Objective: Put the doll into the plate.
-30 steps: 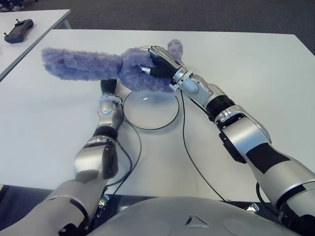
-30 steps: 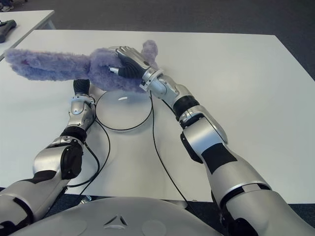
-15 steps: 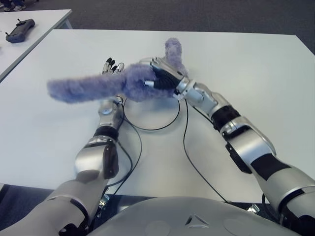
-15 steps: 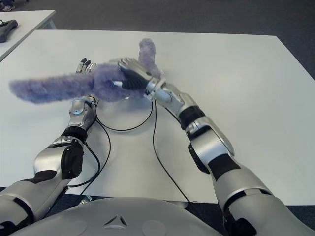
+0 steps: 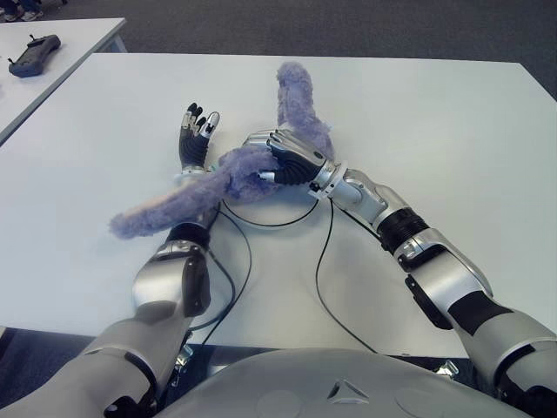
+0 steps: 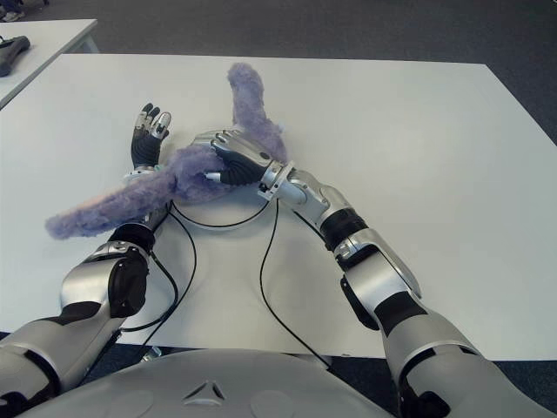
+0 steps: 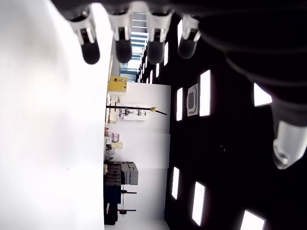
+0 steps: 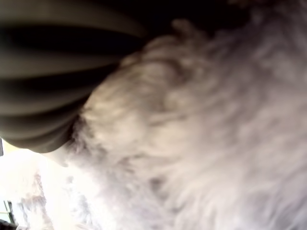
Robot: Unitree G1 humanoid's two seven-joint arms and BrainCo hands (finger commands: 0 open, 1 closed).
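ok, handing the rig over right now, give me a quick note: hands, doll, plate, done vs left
Right hand: shut on the purple plush doll, holding its middle over the plate.
Left hand: open, fingers spread and pointing forward, holding nothing, just left of the doll.
Plate: white with a dark rim, on the white table, mostly hidden by the doll.
Doll: one long end droops across the left forearm past the plate's rim, the other sticks up behind the right hand.
Done: doll grasped and brought over the plate.
Left: gather the loose ends in, release, withdraw.
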